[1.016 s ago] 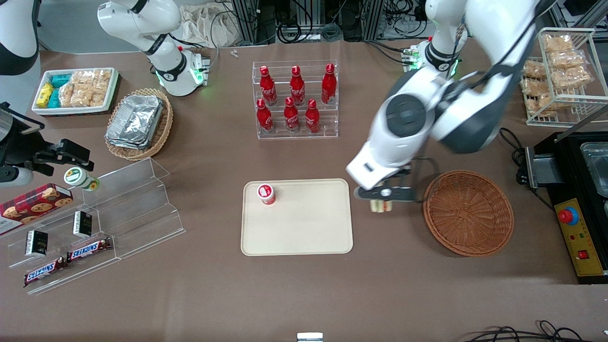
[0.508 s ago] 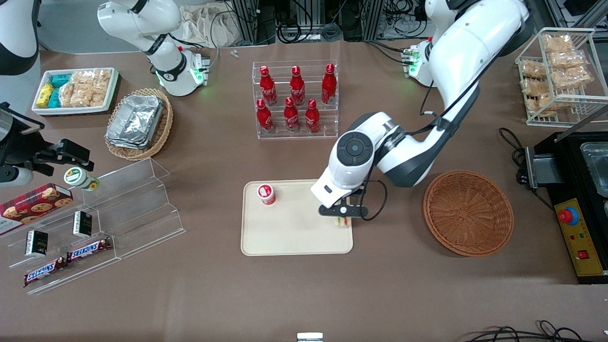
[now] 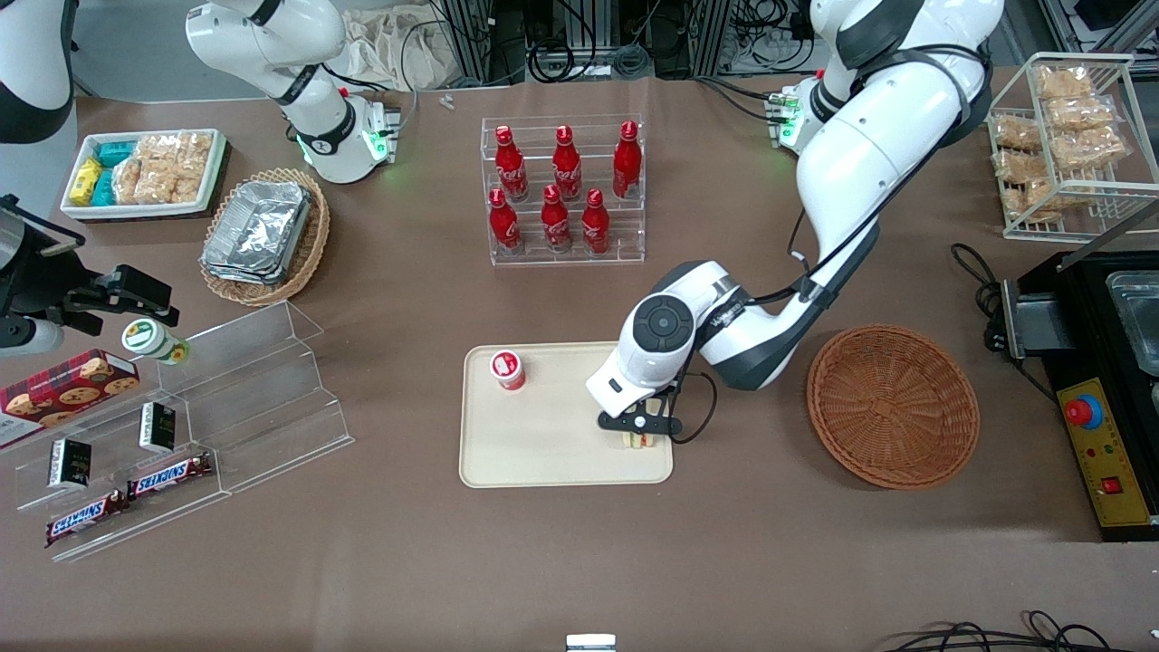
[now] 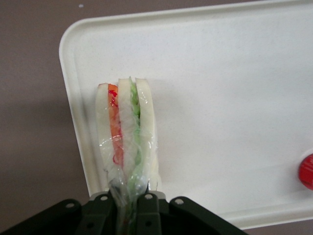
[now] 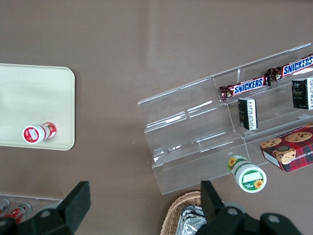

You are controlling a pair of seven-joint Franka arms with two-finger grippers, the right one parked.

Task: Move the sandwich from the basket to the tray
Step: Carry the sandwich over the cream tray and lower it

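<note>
The sandwich (image 3: 637,440) (image 4: 128,132), a clear-wrapped wedge of pale bread with green and orange-red stripes, hangs low over the cream tray (image 3: 543,453) (image 4: 234,98), close to the tray's corner nearest the basket. My left gripper (image 3: 639,426) (image 4: 129,198) is shut on the sandwich's wrapped end, directly above it. Whether the sandwich touches the tray surface cannot be told. The round reddish-brown wicker basket (image 3: 892,406) stands empty beside the tray, toward the working arm's end of the table.
A small red-capped cup (image 3: 508,369) (image 5: 38,132) stands on the tray's farther part. A clear rack of red bottles (image 3: 563,186) is farther from the camera than the tray. A clear tiered shelf with snacks (image 3: 181,426) lies toward the parked arm's end.
My gripper carried the sandwich from the table gap beside the basket over the tray's edge, then a little nearer the camera and lower over the tray.
</note>
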